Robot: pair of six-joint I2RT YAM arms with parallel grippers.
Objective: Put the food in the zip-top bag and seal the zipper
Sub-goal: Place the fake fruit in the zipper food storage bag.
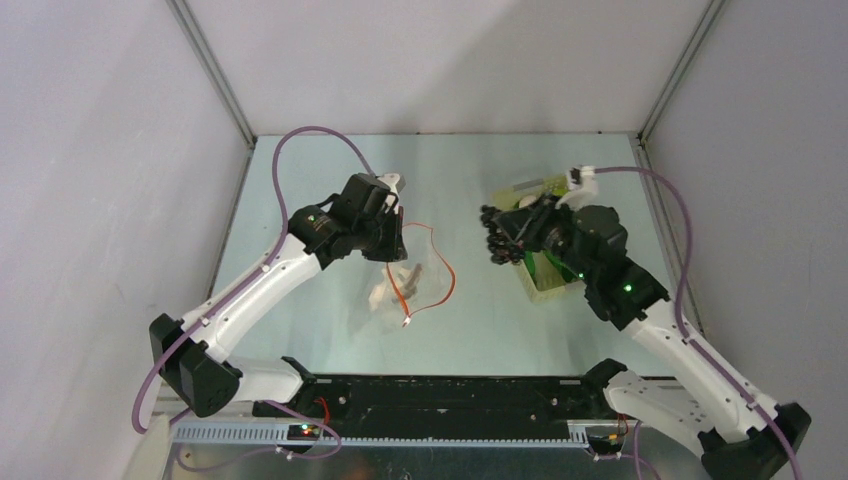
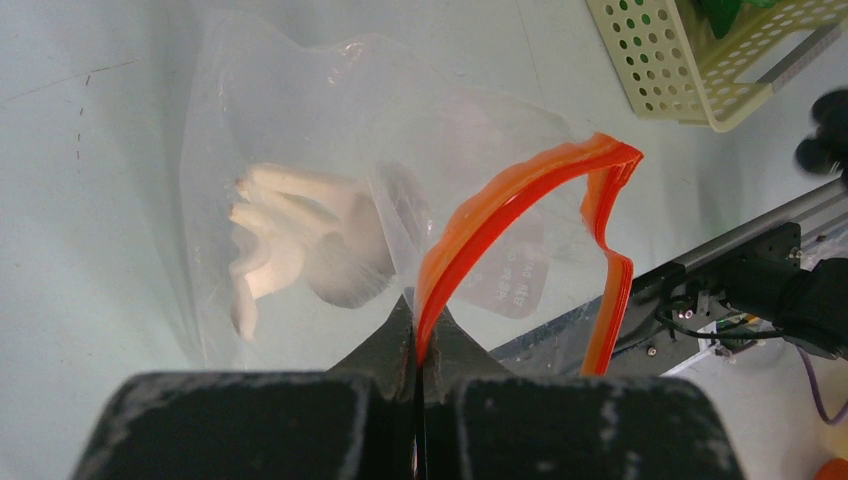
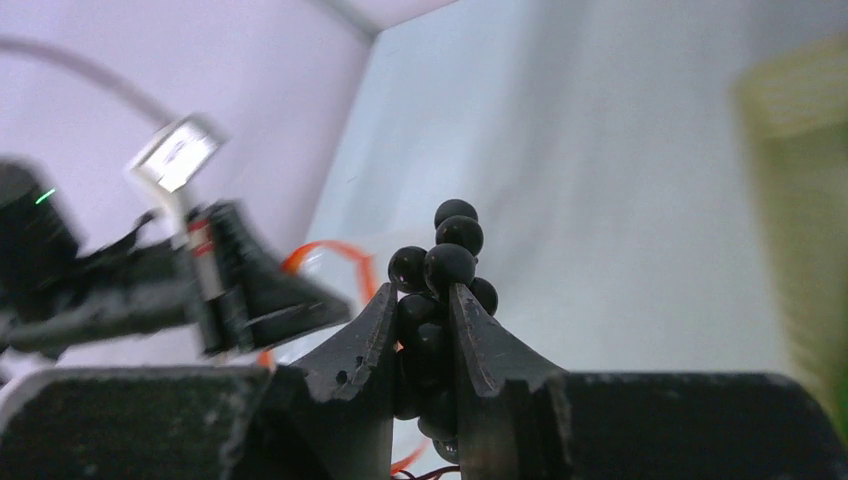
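Left of the clear, crinkly plastic zip-top bag [image 1: 410,285], the left gripper [image 2: 415,325] is pinched fully shut on the bag's thin orange-red zipper strip [image 2: 520,185]. It lifts one lip so that the mouth stands open as a loop facing the right arm. Inside the bag, toward its closed end, lie pale white mushrooms [image 2: 285,235]. What looks like the small white slider tab [image 1: 407,321] sits at the near end of the strip. To the right of the bag and apart from it, the right gripper [image 3: 425,300] has its jaws narrowed on a bunch of dark purple grapes [image 3: 448,262], with several berries standing out past the fingertips. Farther right of the bag, a pale yellow perforated plastic basket [image 1: 548,288] holds something green [image 2: 730,12] that I cannot identify. The step in hand appears to be carrying the grapes to the bag. To do it well, the left gripper should hold the lip high and steady. The right should come in over the loop, pointing its fingertips into the opening without brushing the strip. It should let go only once the whole bunch is past the zipper, because the bag is light and would likely slide or fold if pushed.
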